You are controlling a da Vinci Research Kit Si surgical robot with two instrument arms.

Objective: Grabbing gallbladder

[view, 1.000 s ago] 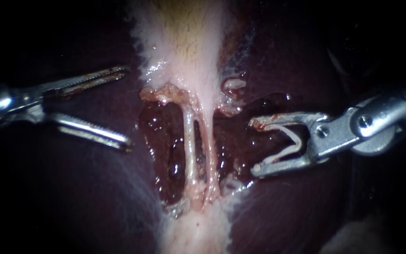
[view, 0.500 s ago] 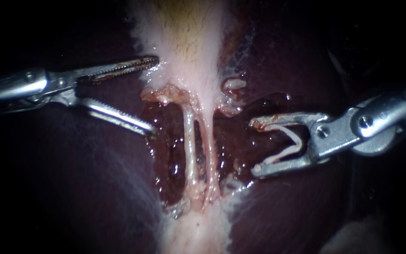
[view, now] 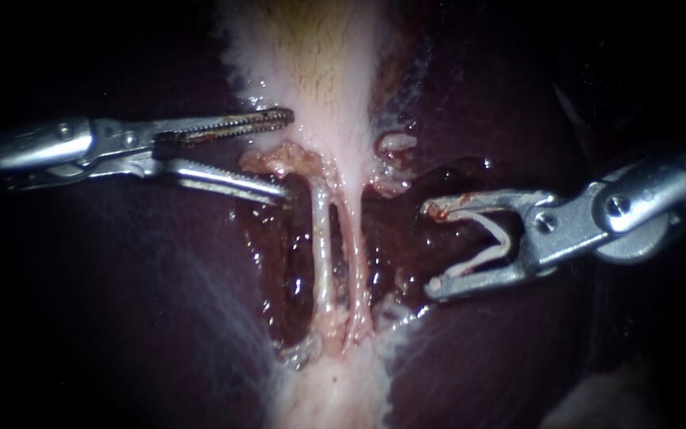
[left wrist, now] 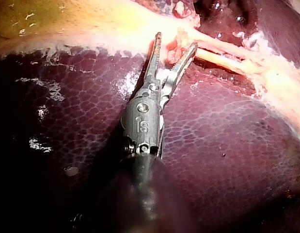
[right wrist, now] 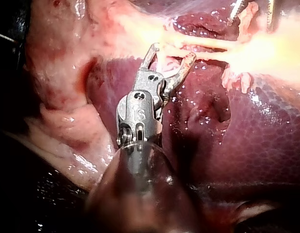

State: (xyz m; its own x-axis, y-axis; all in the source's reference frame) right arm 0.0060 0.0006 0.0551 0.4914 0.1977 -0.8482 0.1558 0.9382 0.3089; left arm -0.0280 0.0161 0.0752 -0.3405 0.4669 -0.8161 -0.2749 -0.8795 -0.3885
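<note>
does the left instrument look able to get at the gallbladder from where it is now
Probably yes. The left instrument has its jaws open at the ragged pale edge of the gallbladder, with a flap of tissue in between. The right instrument, holding a clip, is apart across the tubes.

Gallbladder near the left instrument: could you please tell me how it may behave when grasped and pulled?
The gallbladder looks pale, soft and ragged-edged, so it will probably stretch and drape rather than hold shape. Its wet sheen suggests it may slip. The thin tubes below look fragile; a hard pull by the left instrument might tear them.
</note>
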